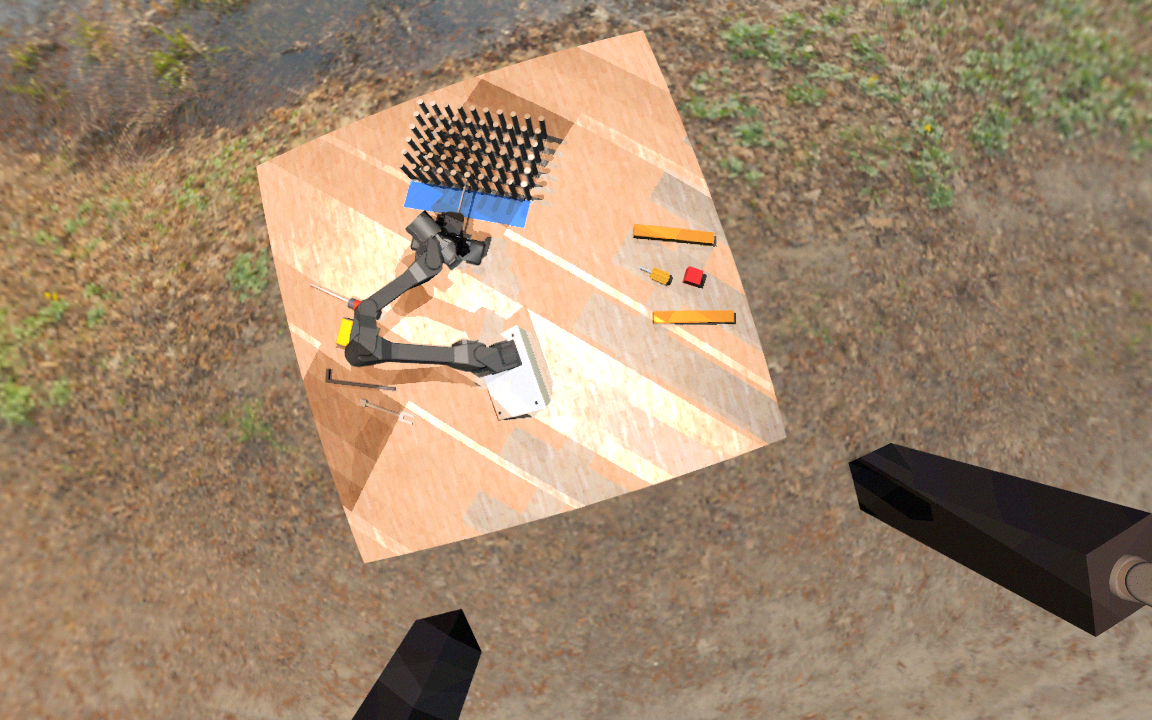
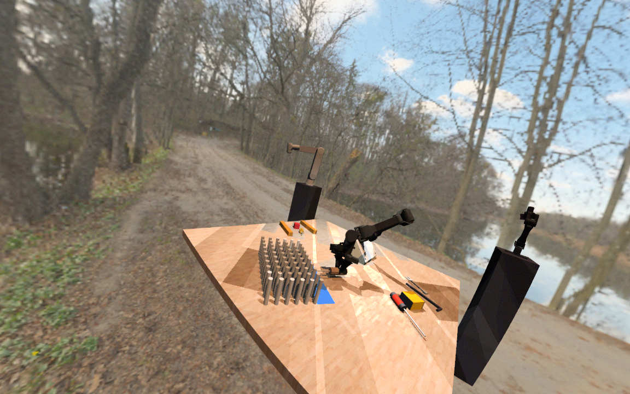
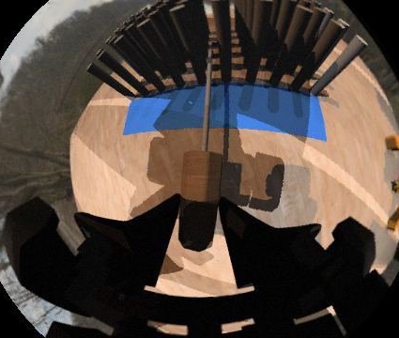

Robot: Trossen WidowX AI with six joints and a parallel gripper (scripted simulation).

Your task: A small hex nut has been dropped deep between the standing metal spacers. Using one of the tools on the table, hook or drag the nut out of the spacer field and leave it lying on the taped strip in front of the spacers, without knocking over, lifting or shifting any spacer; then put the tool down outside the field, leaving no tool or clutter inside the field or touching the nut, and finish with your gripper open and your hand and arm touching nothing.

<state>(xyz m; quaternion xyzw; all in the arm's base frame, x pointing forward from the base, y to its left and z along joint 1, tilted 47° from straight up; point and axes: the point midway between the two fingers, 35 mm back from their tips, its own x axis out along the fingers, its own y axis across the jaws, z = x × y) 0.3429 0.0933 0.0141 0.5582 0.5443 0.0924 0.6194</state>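
My gripper (image 1: 464, 243) (image 2: 339, 272) (image 3: 199, 199) is shut on the wooden handle (image 3: 201, 176) of a thin-rod tool, in front of the taped strip. The rod (image 3: 207, 108) points forward over the blue taped strip (image 1: 513, 211) (image 2: 325, 295) (image 3: 274, 124), and its far end reaches in between the front spacers, in a gap near the middle. The metal spacers (image 2: 268, 291) (image 3: 340, 66) look upright, in several close rows. Whether the rod touches a spacer, I cannot tell. I cannot make out the hex nut in any view, and the spacers and shadow hide much of the field floor.
Left of the arm in the top view lie a red-handled screwdriver (image 1: 354, 304) (image 2: 397, 301), a yellow block (image 1: 344, 332) (image 2: 412, 300), a dark L-shaped tool (image 1: 361, 384) and a pale forked tool (image 1: 383, 411). Right are two orange bars, a red block (image 1: 694, 276) and a small yellow-handled tool (image 1: 660, 276).
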